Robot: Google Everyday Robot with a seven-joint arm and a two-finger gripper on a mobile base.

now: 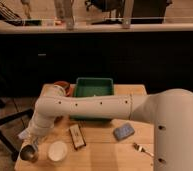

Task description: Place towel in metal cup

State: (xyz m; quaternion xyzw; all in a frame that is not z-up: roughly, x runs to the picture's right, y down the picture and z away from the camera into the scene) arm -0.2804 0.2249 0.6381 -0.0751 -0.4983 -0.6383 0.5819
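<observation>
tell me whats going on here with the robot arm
The robot's arm reaches across the table, and its gripper sits low at the front left corner, right above the metal cup. A pale bit beside it looks like the towel, not clearly inside the cup yet. A white bowl stands next to the cup.

Wooden table (102, 152) – green bin (93, 89), red bowl (63, 86), metal cup (28, 153), white cup (58, 150), dark bar (77, 136), blue packet (123, 131), fork (140, 148). Gripper (31, 138) – just above metal cup.
</observation>
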